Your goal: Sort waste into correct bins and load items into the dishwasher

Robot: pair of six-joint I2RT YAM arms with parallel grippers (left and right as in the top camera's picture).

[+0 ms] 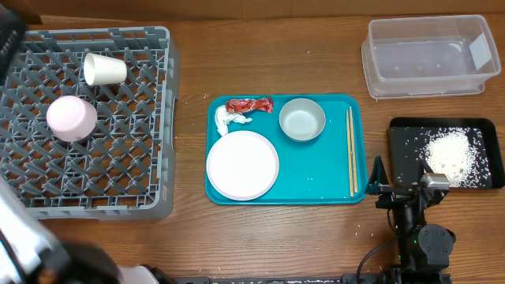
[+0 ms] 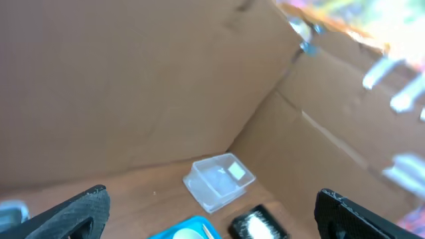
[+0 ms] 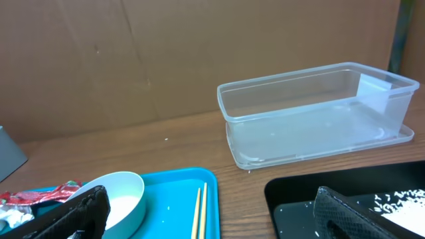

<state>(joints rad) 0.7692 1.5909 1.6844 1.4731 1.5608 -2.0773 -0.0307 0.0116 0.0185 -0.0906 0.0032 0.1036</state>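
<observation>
The right gripper [image 3: 211, 196], black fingers [image 3: 73, 212] wide apart and empty, is hanging over the wooden desk [image 1: 316, 237] between a teal tray [image 1: 316, 170] and a black tray of white grains [image 1: 406, 142]. The left gripper [image 2: 212, 202], equally spread, is facing a cardboard wall [image 2: 133, 79]. A crumpled white tissue wad [image 1: 231, 120], crinkled red wrapper [image 1: 249, 105], grey-green round bowl [image 1: 302, 119] and small white plate [image 1: 242, 165] are lying on the teal tray. A small white cup [image 1: 105, 69] and pinkish round dish [image 1: 71, 118] are sitting in the grey lattice dish rack [image 1: 118, 181] at left; the clear plastic tub [image 1: 430, 57] is standing far right.
</observation>
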